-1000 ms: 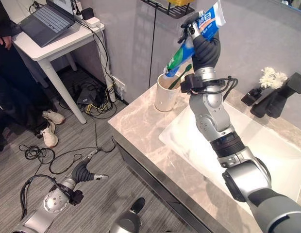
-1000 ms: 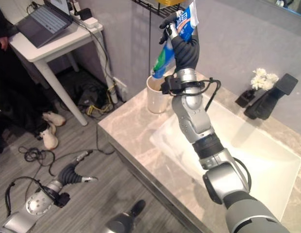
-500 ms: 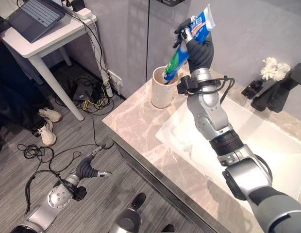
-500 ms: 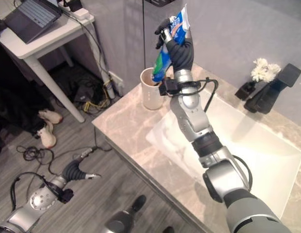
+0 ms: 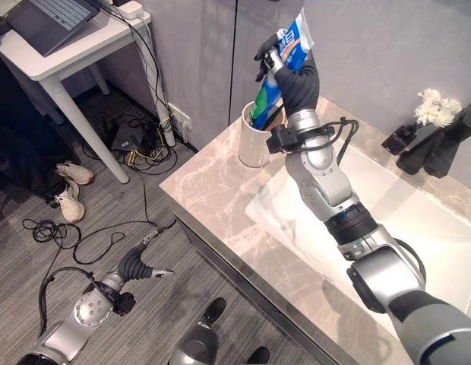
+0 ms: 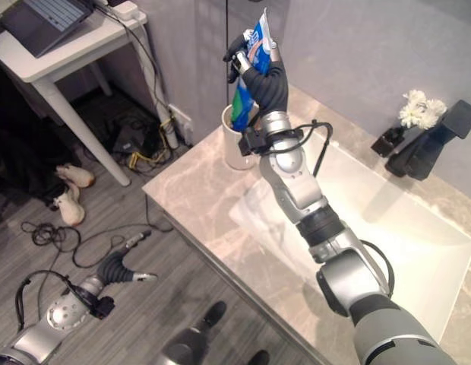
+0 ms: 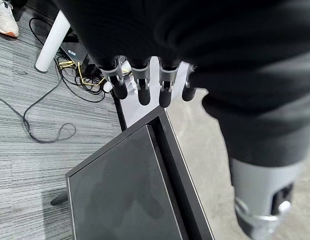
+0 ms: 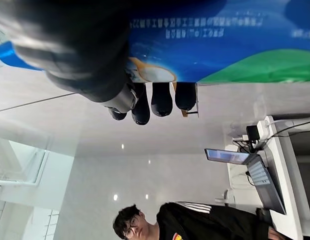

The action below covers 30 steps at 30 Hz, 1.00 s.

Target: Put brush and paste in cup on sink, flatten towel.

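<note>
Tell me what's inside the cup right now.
The toothpaste tube's lower end dips into the cup, gripped by the right hand. The cup's bottom is hidden, and a dark toothbrush stands in it beside the tube.

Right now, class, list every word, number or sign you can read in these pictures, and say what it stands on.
No text can be read with certainty.
Toothpaste tube, in the right hand: rows of white print on blue, too small and blurred to read.
Laptop on the white table: keyboard and screen show no legible characters.
Cup: plain, no print.
</note>
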{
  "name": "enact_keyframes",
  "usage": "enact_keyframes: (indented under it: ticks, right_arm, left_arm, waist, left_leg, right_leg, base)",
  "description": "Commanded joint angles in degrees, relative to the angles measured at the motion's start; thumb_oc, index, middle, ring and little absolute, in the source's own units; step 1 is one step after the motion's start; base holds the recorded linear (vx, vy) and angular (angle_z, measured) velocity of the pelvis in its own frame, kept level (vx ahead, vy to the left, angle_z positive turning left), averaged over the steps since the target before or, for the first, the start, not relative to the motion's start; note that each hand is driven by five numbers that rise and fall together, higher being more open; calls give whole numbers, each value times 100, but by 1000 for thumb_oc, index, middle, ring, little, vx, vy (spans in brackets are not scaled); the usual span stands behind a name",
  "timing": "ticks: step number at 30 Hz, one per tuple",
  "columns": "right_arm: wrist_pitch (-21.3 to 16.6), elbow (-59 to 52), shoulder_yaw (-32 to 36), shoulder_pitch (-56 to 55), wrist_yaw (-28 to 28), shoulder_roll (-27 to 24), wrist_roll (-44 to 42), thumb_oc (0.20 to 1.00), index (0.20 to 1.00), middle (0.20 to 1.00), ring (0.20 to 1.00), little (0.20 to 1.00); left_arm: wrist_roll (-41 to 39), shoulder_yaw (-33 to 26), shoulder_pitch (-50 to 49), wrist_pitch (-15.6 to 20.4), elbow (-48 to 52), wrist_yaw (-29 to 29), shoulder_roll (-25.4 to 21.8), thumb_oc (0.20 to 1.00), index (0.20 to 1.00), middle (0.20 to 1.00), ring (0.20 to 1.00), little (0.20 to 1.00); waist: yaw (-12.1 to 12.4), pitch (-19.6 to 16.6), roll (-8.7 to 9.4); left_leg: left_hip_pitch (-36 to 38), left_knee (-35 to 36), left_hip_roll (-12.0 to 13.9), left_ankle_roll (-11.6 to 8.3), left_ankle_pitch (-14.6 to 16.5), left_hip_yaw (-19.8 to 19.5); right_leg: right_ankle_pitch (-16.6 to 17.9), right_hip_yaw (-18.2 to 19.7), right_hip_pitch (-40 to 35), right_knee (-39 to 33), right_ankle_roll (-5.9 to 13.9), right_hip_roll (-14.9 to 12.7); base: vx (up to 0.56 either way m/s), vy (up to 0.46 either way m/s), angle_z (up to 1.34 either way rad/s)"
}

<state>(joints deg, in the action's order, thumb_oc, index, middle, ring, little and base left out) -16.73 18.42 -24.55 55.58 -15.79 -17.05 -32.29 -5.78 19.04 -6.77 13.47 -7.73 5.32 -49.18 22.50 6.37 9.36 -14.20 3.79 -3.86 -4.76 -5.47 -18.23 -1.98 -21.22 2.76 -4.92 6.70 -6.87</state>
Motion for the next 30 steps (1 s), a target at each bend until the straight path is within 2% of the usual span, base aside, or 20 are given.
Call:
enact_keyframes:
  ticks: [1,4,5,6,7,8,9,10,18,26,29,30]
  right_arm:
    - [-181,-225,-92,518,74,-260,232,200,200,200,200,200]
    - [-168,-158,-141,498,94,-220,245,203,203,203,203,203]
    - [-169,-156,-143,499,95,-219,245,335,335,335,335,335]
    - [-142,-158,-184,492,149,-214,237,420,420,420,420,420]
    - [-135,-156,-203,498,153,-219,242,438,438,438,438,438]
    - [-141,-153,-207,505,156,-226,237,539,539,539,539,539]
    - [-138,-143,-220,507,161,-222,226,740,740,740,740,740]
    - [-145,-141,-226,514,164,-215,209,1000,1000,1000,1000,1000]
    - [-154,-196,-249,529,157,-177,219,1000,1000,1000,1000,1000]
    - [-267,-891,17,487,-129,-283,576,1000,1000,1000,1000,1000]
    - [-410,-2060,664,68,-237,-1514,991,1000,1000,1000,1000,1000]
    - [-410,-2060,664,68,-237,-1514,991,1000,1000,1000,1000,1000]
  left_arm:
    - [48,-51,-148,176,31,97,-58,1000,1000,1000,1000,1000]
    - [61,-40,-155,181,-14,108,-18,1000,1000,1000,1000,1000]
    - [62,-39,-154,184,-18,108,-15,1000,1000,1000,1000,1000]
    - [64,-33,-139,185,-32,112,-6,1000,1000,1000,1000,1000]
    - [72,-30,-134,181,-43,121,-1,1000,1000,1000,1000,1000]
    - [82,-30,-132,181,-49,129,9,1000,1000,1000,1000,1000]
    - [82,-26,-134,183,-57,136,24,1000,1000,1000,1000,1000]
    - [86,-24,-127,185,-64,144,34,1000,1000,1000,1000,1000]
    - [71,-18,-109,206,-89,188,77,1000,1000,1000,1000,1000]
    - [94,5,22,241,56,243,14,1000,1000,1000,1000,1000]
    - [-27,-361,-161,365,786,125,-303,1000,1000,1000,1000,1000]
    - [-27,-361,-161,365,786,125,-303,1000,1000,1000,1000,1000]
  waist:
    - [-97,-308,90]
    - [-118,-303,91]
    - [-118,-303,90]
    - [-127,-303,90]
    - [-135,-302,91]
    - [-139,-303,89]
    - [-142,-303,90]
    - [-147,-300,89]
    - [-154,-305,97]
    - [-179,-345,106]
    - [-356,-395,134]
    - [-356,-395,134]
  left_leg:
    - [-159,121,-140,211,-202,164]
    - [-156,121,-126,210,-195,183]
    - [-155,121,-125,210,-195,185]
    - [-151,121,-127,208,-192,191]
    - [-153,121,-123,207,-192,195]
    - [-153,121,-118,206,-191,196]
    - [-151,121,-111,205,-190,202]
    - [-152,121,-110,204,-191,207]
    - [-146,121,-103,206,-183,215]
    - [-87,121,-64,203,-155,245]
    - [21,121,-9,181,-69,307]
    - [21,121,-9,181,-69,307]
  right_leg:
    - [670,330,-114,4,198,-269]
    - [669,341,-103,5,199,-269]
    - [669,343,-103,5,199,-269]
    - [673,356,-102,4,198,-269]
    - [672,361,-100,4,197,-268]
    - [669,363,-99,4,196,-267]
    - [669,365,-98,4,198,-268]
    - [669,370,-97,3,199,-266]
    - [674,361,-98,3,195,-259]
    - [690,382,-125,13,198,-239]
    - [632,397,-204,37,206,-206]
    - [632,397,-204,37,206,-206]
  base:
    - [0,0,0]
    - [0,0,0]
    - [0,0,0]
    - [0,0,0]
    - [0,0,0]
    - [0,0,0]
    - [0,0,0]
    - [0,0,0]
    - [0,0,0]
    - [0,0,0]
    - [7,-3,1]
    - [-19,14,6]
